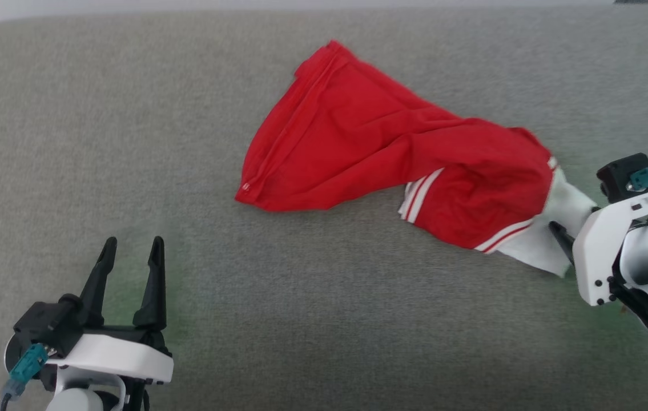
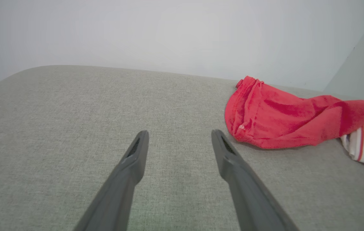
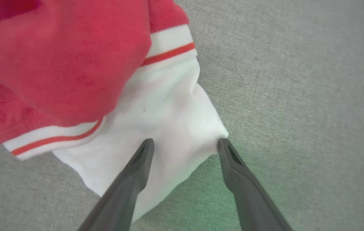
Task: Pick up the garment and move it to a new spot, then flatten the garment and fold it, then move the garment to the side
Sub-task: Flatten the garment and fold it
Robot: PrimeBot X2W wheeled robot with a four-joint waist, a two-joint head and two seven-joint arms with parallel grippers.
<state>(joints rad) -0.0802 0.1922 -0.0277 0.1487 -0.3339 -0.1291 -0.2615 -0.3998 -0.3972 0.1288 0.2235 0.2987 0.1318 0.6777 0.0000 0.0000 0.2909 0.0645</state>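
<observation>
While the garment [image 1: 369,148] lies crumpled, right hand [image 3: 185,141] spread at white cuff [image 3: 169,106]

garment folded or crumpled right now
Crumpled, not folded: the garment lies twisted and wrinkled on the grey surface, a white cuff panel trailing out.

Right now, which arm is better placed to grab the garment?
Right. The right gripper stands open with its fingers at the white cuff of the garment; the left gripper sits open over bare grey cushion, apart from it.
</observation>
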